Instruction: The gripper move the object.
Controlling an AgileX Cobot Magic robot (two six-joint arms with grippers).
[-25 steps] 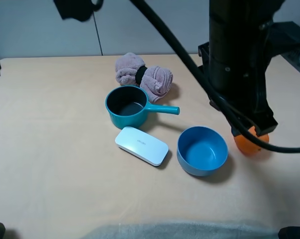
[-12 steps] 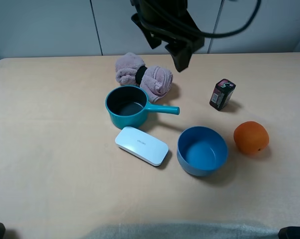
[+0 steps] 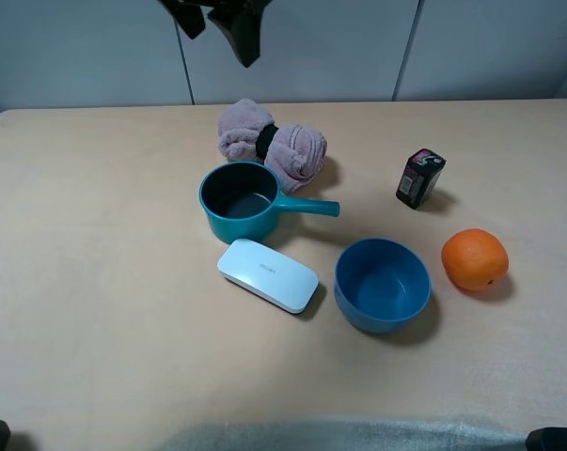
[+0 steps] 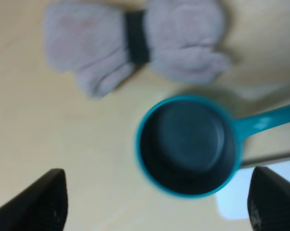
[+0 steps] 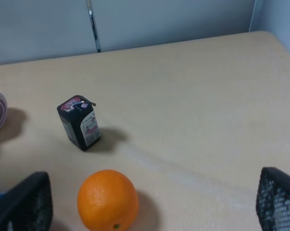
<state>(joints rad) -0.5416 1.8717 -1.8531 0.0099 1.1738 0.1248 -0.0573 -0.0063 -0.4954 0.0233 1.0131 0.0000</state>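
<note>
The object, a round mid-blue bowl (image 3: 383, 284), sits empty on the table right of centre, with no gripper near it. My left gripper (image 3: 219, 39) hangs high over the table, near the teal pot. In the left wrist view its dark fingers (image 4: 43, 202) stand far apart, open and empty, above the teal pot (image 4: 188, 144). My right gripper (image 5: 152, 207) is open and empty too, its fingertips (image 5: 24, 207) at the frame's corners, looking over the orange (image 5: 107, 199). The exterior view does not show the right gripper.
A teal pot (image 3: 241, 200) with a handle stands left of the bowl, a white flat case (image 3: 267, 274) in front of it. A rolled mauve towel (image 3: 272, 141) lies behind. A small black carton (image 3: 420, 177) and an orange (image 3: 474, 259) are at right.
The dark arm swept from the right side, where it hid the carton and part of the orange, across to the top of the exterior view, just left of centre. Nothing on the table moved.
</note>
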